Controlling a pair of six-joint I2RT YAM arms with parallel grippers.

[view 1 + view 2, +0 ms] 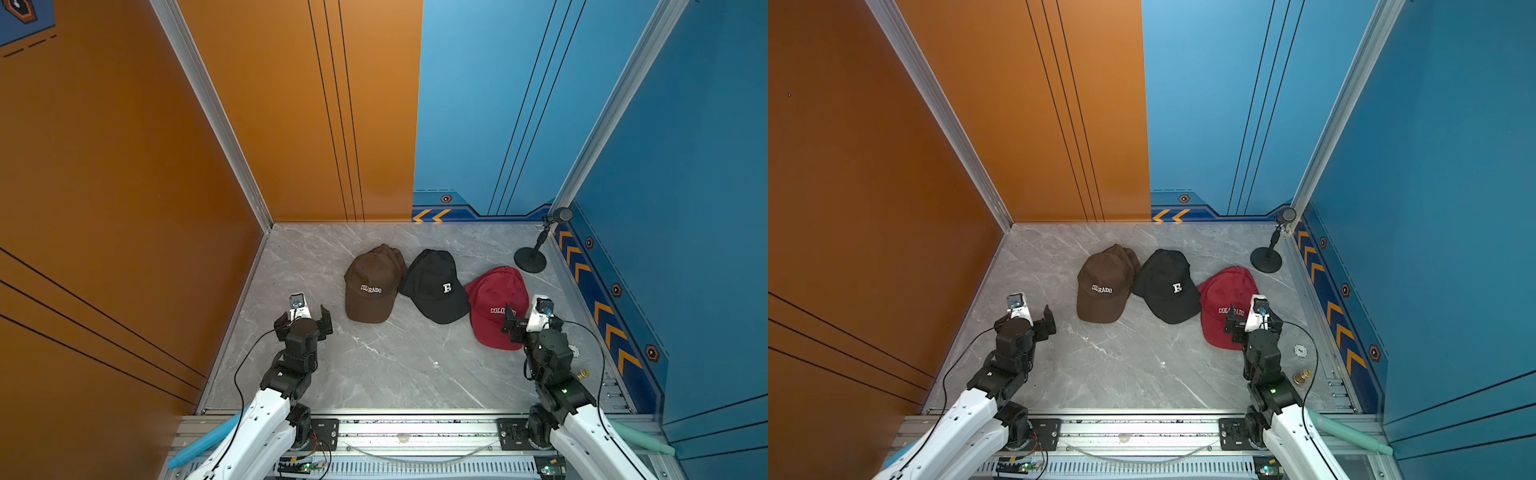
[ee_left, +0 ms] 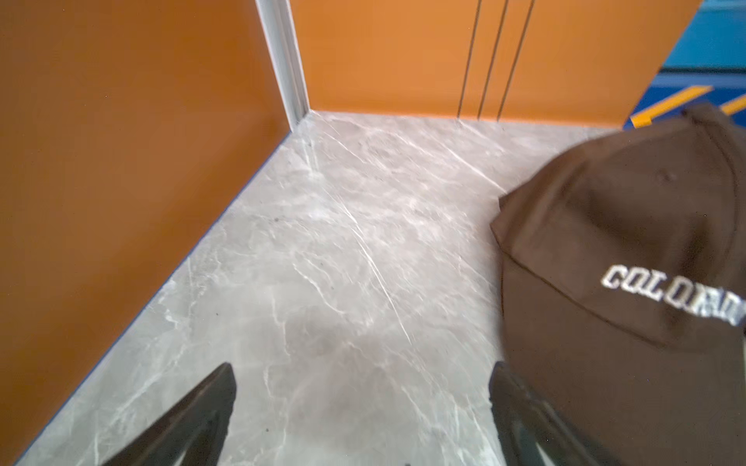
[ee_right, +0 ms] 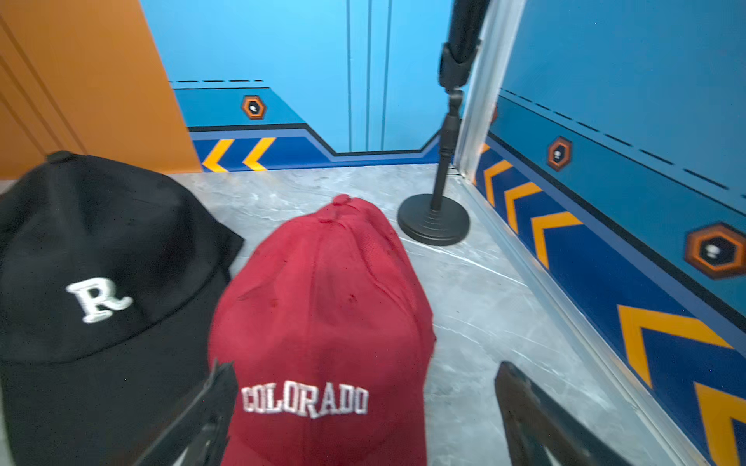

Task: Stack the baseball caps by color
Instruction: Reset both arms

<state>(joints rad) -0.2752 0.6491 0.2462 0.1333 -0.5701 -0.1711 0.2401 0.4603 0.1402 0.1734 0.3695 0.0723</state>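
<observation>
Three piles of baseball caps lie in a row mid-table in both top views. At the left is a dark brown cap (image 1: 371, 286) with "COLORADO" lettering, and a second brown crown shows behind it. In the middle is a black cap (image 1: 434, 286) with a white "R". At the right is a red "COLORADO" cap (image 1: 494, 303). My left gripper (image 1: 302, 314) hovers open just left of the brown cap (image 2: 625, 226), nothing between its fingers (image 2: 218, 387). My right gripper (image 1: 532, 322) is open above the red cap's (image 3: 323, 302) brim side.
A black round-based microphone stand (image 1: 530, 259) stands in the far right corner, close behind the red cap. A small brass piece (image 1: 583, 373) and a white disc (image 1: 1300, 351) lie near the right wall. Orange wall (image 2: 121, 161) bounds the left, blue wall the right.
</observation>
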